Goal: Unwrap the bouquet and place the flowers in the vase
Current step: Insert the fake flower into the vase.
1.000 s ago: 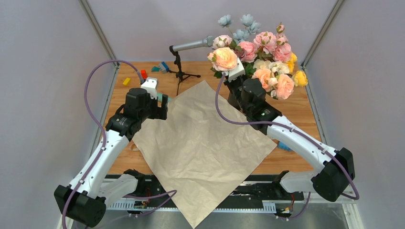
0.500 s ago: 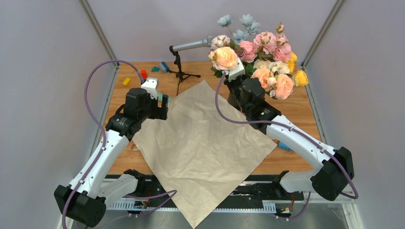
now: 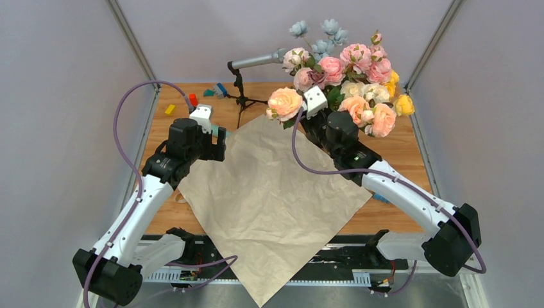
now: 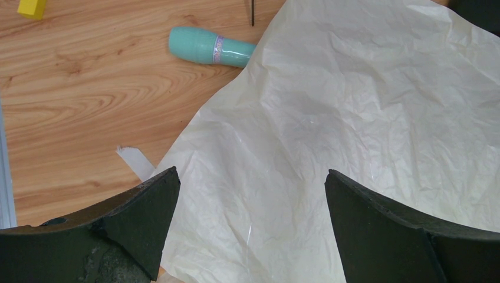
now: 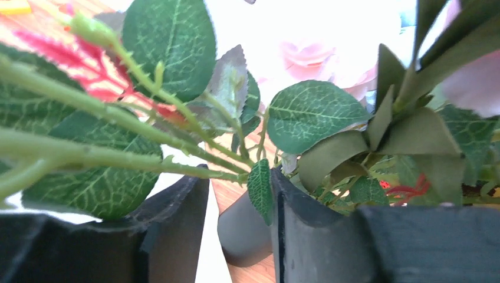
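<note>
The bouquet's beige paper (image 3: 269,192) lies spread flat across the table, with no flowers on it. The flowers (image 3: 349,70) stand bunched at the back right, and one peach rose (image 3: 284,102) leans out to the left. The vase (image 3: 313,130) shows as a dark grey cylinder between my right gripper's fingers in the right wrist view. My right gripper (image 3: 306,115) is among the stems. In the right wrist view its jaws (image 5: 239,177) stand apart, and a green stem (image 5: 118,156) lies over the fingertips, unclamped. My left gripper (image 3: 221,142) hangs open over the paper's left edge (image 4: 250,177).
A microphone (image 3: 256,61) on a black stand (image 3: 242,96) is at the back centre. A teal cylinder (image 4: 209,47), a yellow block (image 3: 170,109), a red block (image 3: 192,99) and blue blocks (image 3: 218,90) lie at the back left. A pale strip (image 4: 135,162) pokes from under the paper.
My right gripper's jaws have parted and the peach rose has dropped down and to the left. My right wrist has shifted slightly. The left arm has not moved.
</note>
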You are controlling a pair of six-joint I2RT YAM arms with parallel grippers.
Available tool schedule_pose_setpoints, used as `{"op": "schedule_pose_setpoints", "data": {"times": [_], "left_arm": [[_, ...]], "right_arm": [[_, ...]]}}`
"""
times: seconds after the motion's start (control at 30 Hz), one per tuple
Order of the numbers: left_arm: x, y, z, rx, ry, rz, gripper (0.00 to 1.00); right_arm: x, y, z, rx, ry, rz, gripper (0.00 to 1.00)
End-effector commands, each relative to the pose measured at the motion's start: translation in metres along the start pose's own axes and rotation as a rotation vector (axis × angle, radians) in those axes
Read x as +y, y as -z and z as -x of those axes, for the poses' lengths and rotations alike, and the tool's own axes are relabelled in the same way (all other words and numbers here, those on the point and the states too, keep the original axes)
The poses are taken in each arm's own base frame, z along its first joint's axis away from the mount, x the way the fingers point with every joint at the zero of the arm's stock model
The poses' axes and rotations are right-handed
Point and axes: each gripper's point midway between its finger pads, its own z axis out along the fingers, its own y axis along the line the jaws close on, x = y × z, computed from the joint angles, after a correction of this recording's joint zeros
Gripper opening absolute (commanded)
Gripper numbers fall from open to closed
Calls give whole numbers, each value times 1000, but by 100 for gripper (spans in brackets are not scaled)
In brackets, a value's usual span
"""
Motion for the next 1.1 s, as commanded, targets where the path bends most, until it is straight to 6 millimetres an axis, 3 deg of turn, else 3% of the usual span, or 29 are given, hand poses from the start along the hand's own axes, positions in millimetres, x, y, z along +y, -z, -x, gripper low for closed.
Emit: {"op": "schedule_pose_setpoints", "data": {"times": [0.0,0.2,0.33,0.53,1.07], "left_arm": [[1,3,12,-48,0,0,100],[2,2,11,-47,0,5,100],[3,2,11,-45,0,9,100],[3,1,10,-41,-1,12,100],[7,4,13,-61,6,34,100]], "right_arm": [[9,11,7,-31,-5,50,44],[19,17,2,-30,7,74,53],[25,23,-1,-31,6,88,68],[33,33,-4,-24,5,109,78],[64,68,-33,39,-34,151,88]]}}
